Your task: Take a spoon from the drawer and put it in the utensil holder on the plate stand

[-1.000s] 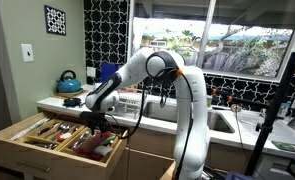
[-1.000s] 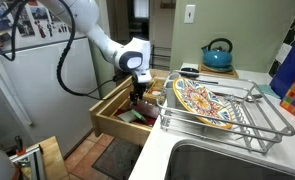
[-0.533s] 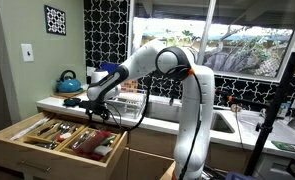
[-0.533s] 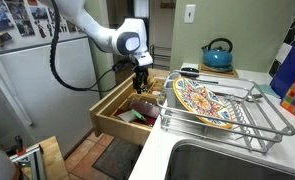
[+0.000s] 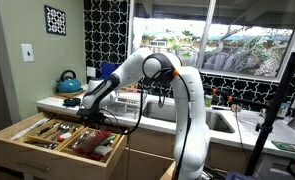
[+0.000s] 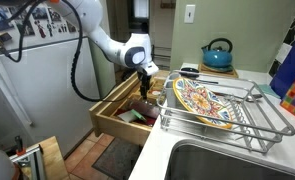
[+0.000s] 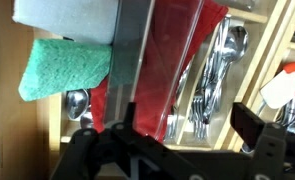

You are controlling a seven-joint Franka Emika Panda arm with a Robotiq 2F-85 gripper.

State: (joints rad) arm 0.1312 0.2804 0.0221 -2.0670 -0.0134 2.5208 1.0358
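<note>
The drawer (image 5: 32, 152) is pulled open under the counter; it also shows in an exterior view (image 6: 111, 122). The wrist view looks down into the drawer (image 7: 270, 48): a compartment of forks and spoons (image 7: 215, 70), red items (image 7: 177, 45) and a green sponge (image 7: 59, 68). My gripper (image 5: 96, 119) hangs just above the drawer's compartments, also seen in an exterior view (image 6: 145, 90). In the wrist view the gripper (image 7: 177, 132) is open and empty above the cutlery. The wire plate stand (image 6: 257, 118) sits on the counter by the sink and holds a patterned plate (image 6: 200, 100). The utensil holder is at the left end of the plate stand.
A teal kettle (image 6: 218, 53) stands at the back of the counter, also visible in an exterior view (image 5: 69, 80). The steel sink (image 6: 222, 165) lies in front of the plate stand. A fridge (image 6: 27, 90) stands beyond the drawer. A black tripod (image 5: 272, 110) stands by the counter.
Half a second ago the gripper was raised above the drawer; it is now back down just over the compartments, a little higher than one second ago. It stays open and empty.
</note>
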